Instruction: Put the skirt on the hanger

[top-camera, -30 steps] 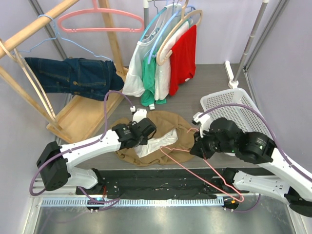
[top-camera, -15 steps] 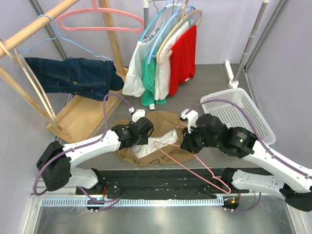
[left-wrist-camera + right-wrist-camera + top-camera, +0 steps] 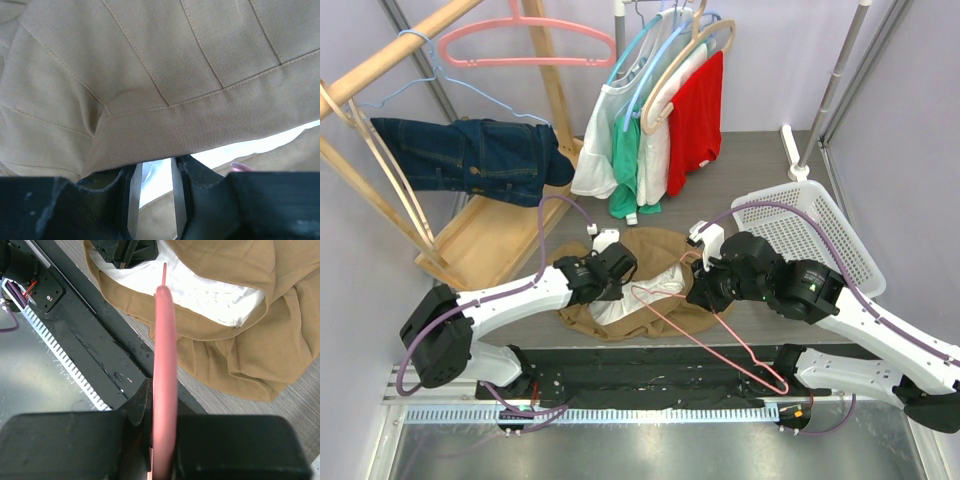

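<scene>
The tan skirt [image 3: 655,250] lies bunched on the table, its white lining [image 3: 625,305] showing through the open waist. My left gripper [image 3: 613,272] is closing at the skirt's waistband; in the left wrist view the band [image 3: 175,140] drapes across the gripper [image 3: 155,167]. My right gripper [image 3: 705,290] is shut on the pink wire hanger [image 3: 720,335], whose end reaches over the lining. In the right wrist view the hanger [image 3: 165,340] runs up from the gripper [image 3: 160,395] toward the skirt [image 3: 240,350] and its lining [image 3: 200,292].
A white basket [image 3: 800,215] stands at the right. Shirts on hangers [image 3: 670,120] hang at the back. A wooden rack [image 3: 490,240] with denim shorts [image 3: 470,155] and a pink hanger [image 3: 525,45] stands at the left. A black mat [image 3: 650,375] lines the near edge.
My right gripper has moved left with the pink hanger, bringing its end over the skirt's open waist. My left gripper has come down to the waistband.
</scene>
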Available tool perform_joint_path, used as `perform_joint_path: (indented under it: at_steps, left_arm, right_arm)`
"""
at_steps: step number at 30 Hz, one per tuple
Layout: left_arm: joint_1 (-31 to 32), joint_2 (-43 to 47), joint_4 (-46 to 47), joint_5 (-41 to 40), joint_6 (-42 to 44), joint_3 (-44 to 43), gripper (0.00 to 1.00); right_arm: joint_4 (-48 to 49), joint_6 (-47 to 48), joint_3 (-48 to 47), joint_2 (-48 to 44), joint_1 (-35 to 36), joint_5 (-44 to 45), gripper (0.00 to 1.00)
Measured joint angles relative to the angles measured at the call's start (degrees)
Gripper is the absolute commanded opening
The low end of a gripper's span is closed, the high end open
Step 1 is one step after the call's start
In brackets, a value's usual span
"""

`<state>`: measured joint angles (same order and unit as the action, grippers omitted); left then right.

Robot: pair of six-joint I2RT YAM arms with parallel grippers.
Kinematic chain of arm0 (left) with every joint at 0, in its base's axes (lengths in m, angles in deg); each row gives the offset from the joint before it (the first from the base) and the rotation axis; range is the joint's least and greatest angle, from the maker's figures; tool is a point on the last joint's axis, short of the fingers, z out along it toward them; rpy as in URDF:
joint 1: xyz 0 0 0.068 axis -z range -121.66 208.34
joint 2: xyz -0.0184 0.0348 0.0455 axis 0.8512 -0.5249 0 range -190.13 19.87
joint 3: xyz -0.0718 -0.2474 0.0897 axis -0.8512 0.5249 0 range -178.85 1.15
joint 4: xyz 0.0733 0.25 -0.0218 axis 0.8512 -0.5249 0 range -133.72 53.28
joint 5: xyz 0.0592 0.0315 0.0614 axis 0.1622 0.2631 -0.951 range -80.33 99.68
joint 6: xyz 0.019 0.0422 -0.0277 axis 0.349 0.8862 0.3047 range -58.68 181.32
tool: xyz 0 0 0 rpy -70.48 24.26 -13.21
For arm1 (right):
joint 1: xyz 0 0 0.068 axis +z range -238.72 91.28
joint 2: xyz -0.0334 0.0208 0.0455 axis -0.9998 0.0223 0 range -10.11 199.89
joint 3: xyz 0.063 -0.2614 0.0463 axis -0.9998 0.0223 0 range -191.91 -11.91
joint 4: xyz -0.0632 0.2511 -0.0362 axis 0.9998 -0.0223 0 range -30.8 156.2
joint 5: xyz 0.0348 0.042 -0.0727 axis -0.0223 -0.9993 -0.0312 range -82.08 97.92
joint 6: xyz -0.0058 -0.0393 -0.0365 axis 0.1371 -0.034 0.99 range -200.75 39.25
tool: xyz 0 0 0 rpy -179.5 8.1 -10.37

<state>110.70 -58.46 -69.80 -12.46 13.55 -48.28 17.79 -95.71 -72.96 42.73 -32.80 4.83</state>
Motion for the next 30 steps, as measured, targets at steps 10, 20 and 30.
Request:
perform_joint_path:
  at_steps: [10,20,30]
  left_arm:
    - [0.0,-2.93,0.04,0.92,-0.15,0.09,0.05]
    - [0.0,1.62,-4.63,0.87,0.2,-2.4,0.0]
    - [-0.9,7.1,-10.14,1.79,1.14,-6.93,0.0]
  right_arm:
    - [0.0,-0.09,0.0,0.04,0.0,0.85,0.01]
    - [0.0,0.15,-0.15,1.6,0.0,1.33,0.01]
    - [0.68,2.34,-0.61,3.19,0.0,0.96,0.01]
